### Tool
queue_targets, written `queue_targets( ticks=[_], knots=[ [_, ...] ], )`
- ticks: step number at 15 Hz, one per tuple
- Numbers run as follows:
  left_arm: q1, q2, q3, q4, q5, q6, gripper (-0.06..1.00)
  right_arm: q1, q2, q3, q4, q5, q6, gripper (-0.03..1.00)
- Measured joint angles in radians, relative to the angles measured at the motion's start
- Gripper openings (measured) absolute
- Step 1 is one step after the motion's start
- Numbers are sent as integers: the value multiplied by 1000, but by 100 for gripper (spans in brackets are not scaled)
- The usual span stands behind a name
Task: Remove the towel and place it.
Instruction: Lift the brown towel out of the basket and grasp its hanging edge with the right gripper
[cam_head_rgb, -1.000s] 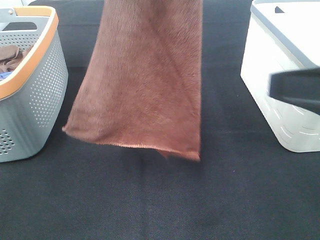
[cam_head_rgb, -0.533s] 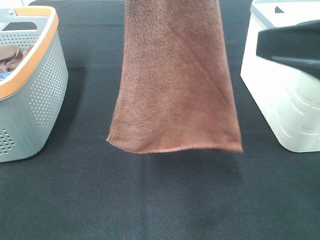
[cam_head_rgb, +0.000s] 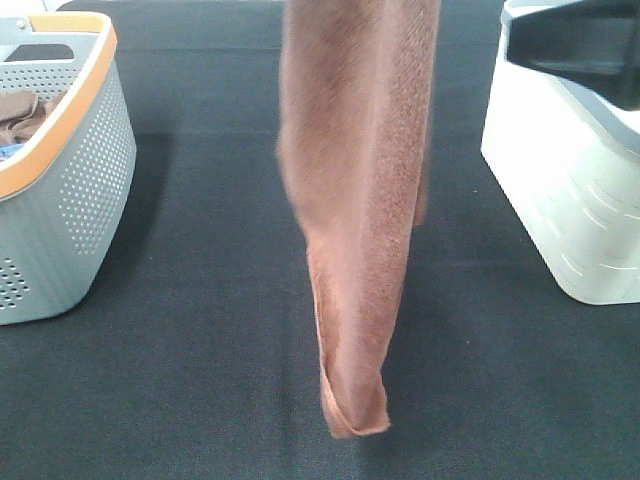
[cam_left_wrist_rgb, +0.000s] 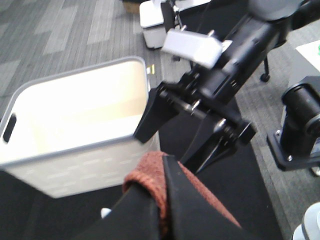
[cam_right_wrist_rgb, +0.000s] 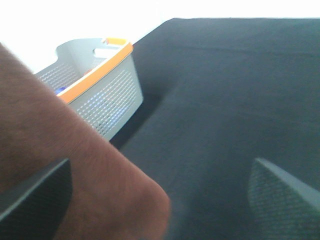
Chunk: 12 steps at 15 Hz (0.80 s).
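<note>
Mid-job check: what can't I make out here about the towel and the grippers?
Exterior high: the top edge cuts off the towel, so no grip shows.
Left wrist: the left gripper is blurred; only a pinched bunch of towel shows.
Right wrist: the towel hides part of the grey basket; the right gripper is blurred.

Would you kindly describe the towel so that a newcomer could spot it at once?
Over the black table, look between the grey basket on the left and the white bin on the right. The towel hangs there from above, bunched into a narrow strip. It is rust-brown and plush, the only cloth hanging outside the basket.
</note>
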Motion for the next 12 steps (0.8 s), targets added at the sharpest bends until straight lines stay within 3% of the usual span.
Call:
queue_targets(
  ticks=[2,3,8,10,12],
  knots=[
    [0,0,0,-43,0,31,0,0,61,-30,64,117,-98,89],
    [0,0,0,-43,0,31,0,0,61,-30,64,117,-98,89],
    [0,0,0,-102,0,57,0,0,134,-42,208,390,-460,89],
    [0,0,0,-123,0,67,0,0,183,-44,234,483,-531,89],
    [0,0,0,-124,0,69,0,0,223,-50,237,491,-538,89]
  ],
)
